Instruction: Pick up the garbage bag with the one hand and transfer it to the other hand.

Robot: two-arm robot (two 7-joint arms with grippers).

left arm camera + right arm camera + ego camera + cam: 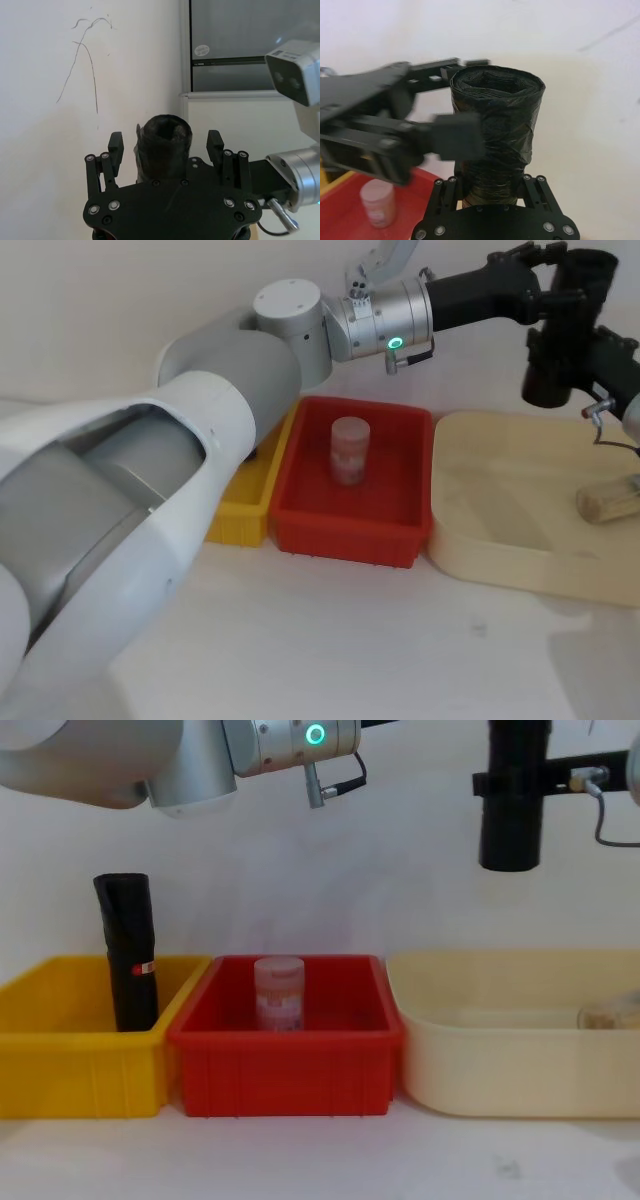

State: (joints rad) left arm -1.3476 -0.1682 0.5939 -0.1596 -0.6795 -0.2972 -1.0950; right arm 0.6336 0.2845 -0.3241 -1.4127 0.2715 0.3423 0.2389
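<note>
The garbage bag [551, 352], a black matte roll, hangs upright in the air above the beige tray. In the right wrist view my right gripper [490, 184] is shut on its lower part, with the garbage bag [496, 110] rising between the fingers. In the chest view the garbage bag [511, 815] is held from the right side. My left gripper [165, 141], on the green-ringed arm, is open. Its fingers [116, 150] stand either side of the roll's top end [161, 162] with gaps. The left gripper's fingers [457, 136] look blurred in the right wrist view.
A red bin [350, 540] holds a pinkish jar [350, 450]. Left of it, a yellow bin [70, 1070] holds another black roll [128, 950] with a red-white label. The beige tray [520, 560] at the right carries a wooden piece [605, 502].
</note>
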